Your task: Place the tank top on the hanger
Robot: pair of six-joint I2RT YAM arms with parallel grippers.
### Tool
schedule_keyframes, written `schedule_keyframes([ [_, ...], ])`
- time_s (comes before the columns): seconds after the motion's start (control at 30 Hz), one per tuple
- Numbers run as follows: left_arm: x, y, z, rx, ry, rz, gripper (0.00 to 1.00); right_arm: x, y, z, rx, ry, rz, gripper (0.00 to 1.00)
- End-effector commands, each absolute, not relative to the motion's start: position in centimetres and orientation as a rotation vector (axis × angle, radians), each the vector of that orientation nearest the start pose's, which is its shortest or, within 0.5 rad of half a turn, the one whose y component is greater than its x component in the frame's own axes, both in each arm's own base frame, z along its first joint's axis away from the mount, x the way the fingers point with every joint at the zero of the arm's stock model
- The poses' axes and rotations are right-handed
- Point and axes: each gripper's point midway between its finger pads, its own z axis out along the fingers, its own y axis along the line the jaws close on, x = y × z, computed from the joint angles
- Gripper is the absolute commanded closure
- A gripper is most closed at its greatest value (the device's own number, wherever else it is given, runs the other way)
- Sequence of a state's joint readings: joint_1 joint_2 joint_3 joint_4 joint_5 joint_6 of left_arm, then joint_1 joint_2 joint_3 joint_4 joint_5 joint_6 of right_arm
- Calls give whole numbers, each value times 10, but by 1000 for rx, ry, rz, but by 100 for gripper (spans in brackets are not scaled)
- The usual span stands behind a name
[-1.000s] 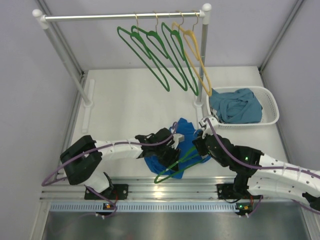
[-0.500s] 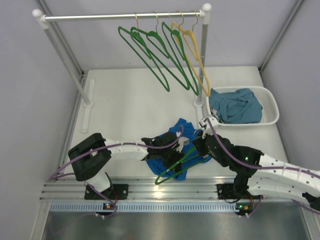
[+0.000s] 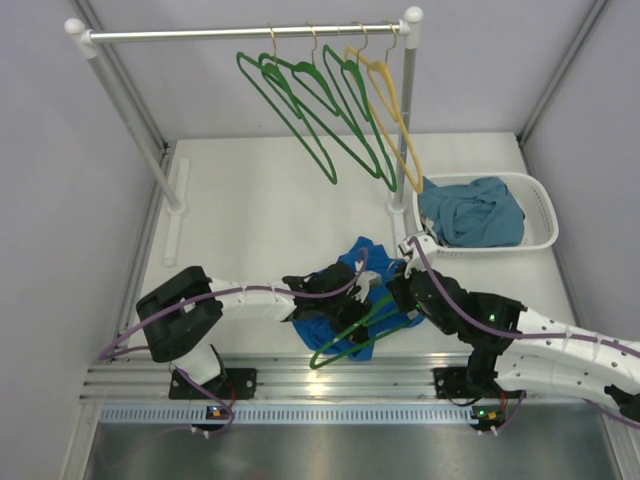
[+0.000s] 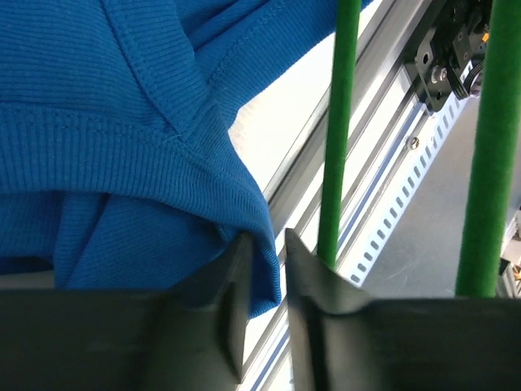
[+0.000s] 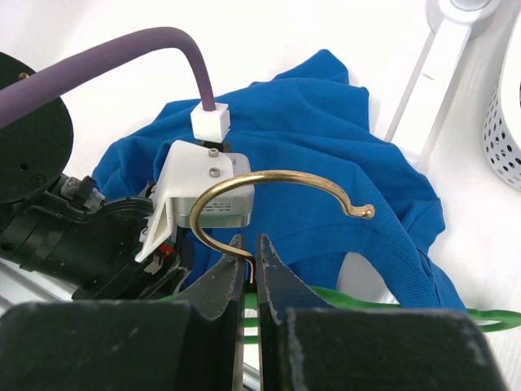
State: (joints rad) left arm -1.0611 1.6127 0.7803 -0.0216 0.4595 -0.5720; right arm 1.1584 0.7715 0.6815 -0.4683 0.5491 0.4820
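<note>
- Two tools work low at the near edge of the tabletop (image 3: 250, 200), both over the tank top (image 3: 365, 258), which lies crumpled on the surface between the two arms.
- Left tool (image 4: 264, 252): its jaws stand narrow with a folded hem of the tank top between them. The cloth seems nipped by both fingers, though the view is too close to be sure.
- The hanger (image 4: 338, 122) lies tilted across the tank top, its wide end reaching toward the metal rails at the near edge. In the left wrist view two of its green bars pass just to the right of the left tool.
- Right tool (image 5: 249, 248): pressed together on the thin stem under the brass hook (image 5: 277, 183), which arches above the fingertips.
- The left arm stretches nearly flat from its base toward the right, its wrist over the blue cloth.
- The right arm reaches leftward from its base with the elbow bent, and its wrist comes in at the hook end of the hanger, just beside the left wrist.
- Well behind them a rail (image 3: 240, 33) carries a row of spare hangers (image 3: 330, 100), and a white basket (image 3: 500, 247) at the right holds a teal garment (image 3: 475, 215).
</note>
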Motion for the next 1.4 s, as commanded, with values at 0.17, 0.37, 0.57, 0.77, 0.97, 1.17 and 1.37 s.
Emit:
schedule_keyframes([
  [0.17, 93, -380, 56, 924, 2521, -1259, 66, 173, 208, 191, -351, 2000, 456, 100],
  [0.37, 96, -383, 47, 931, 2542, -1220, 69, 174, 208, 192, -350, 1997, 457, 100],
  [0.57, 94, -385, 46, 942, 2533, -1222, 86, 174, 208, 192, -348, 1998, 455, 100],
  [0.77, 98, -376, 55, 899, 2474, -1245, 100, 177, 198, 192, -310, 1994, 413, 100],
  [0.97, 114, -356, 84, 736, 2349, -1416, 100, 184, 175, 196, -212, 1983, 314, 100],
  [1.17, 125, -339, 115, 641, 2217, -1528, 100, 192, 152, 199, -98, 1981, 204, 100],
  [1.37, 137, -312, 133, 541, 2150, -1591, 100, 200, 135, 203, -15, 1979, 146, 100],
])
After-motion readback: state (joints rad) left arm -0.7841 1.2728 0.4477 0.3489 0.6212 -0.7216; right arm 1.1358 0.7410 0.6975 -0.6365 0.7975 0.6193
